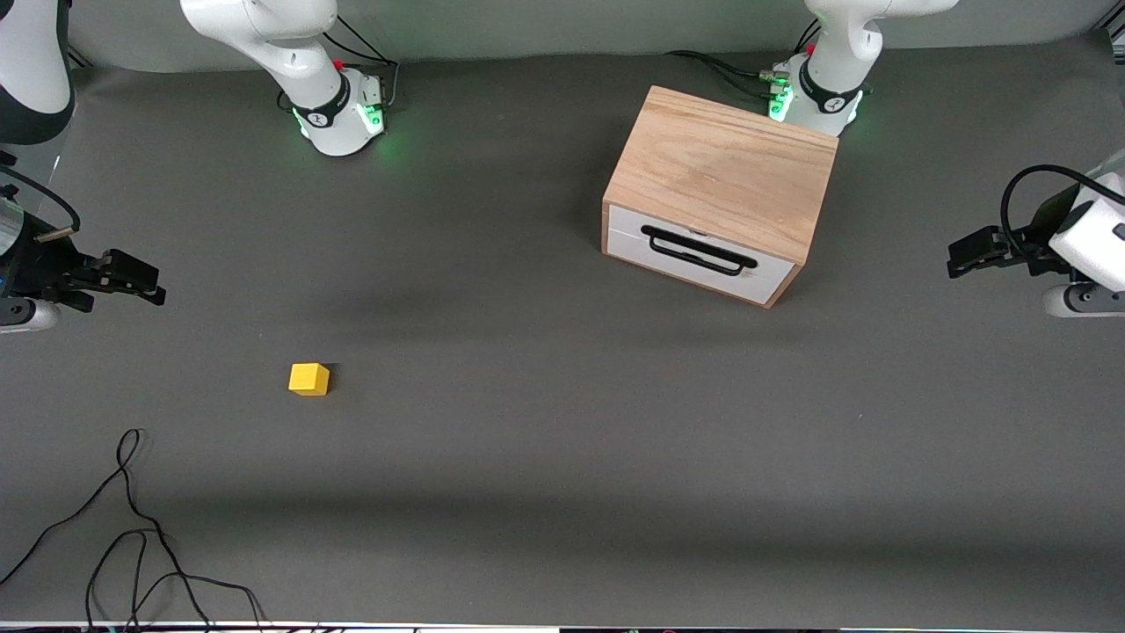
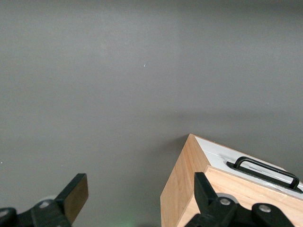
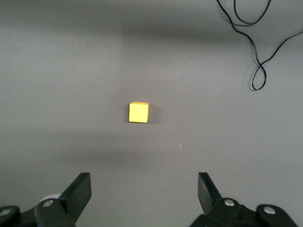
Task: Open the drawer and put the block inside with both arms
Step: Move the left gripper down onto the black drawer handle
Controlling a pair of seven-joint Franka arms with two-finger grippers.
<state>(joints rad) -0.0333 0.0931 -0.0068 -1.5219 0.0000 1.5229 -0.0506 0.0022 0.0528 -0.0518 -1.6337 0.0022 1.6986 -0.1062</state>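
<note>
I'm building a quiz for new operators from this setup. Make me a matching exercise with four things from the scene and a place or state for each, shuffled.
Things:
1. white-fronted drawer
2. small yellow cube
3. left gripper
4. thin black cable

States:
A. loose on the table, nearest the front camera
B. fully closed
C. fingers open, empty
D. lying toward the right arm's end

Pairs: 1-B, 2-D, 3-C, 4-A

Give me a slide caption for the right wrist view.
Open right hand hovers above small yellow cube on grey table.
</note>
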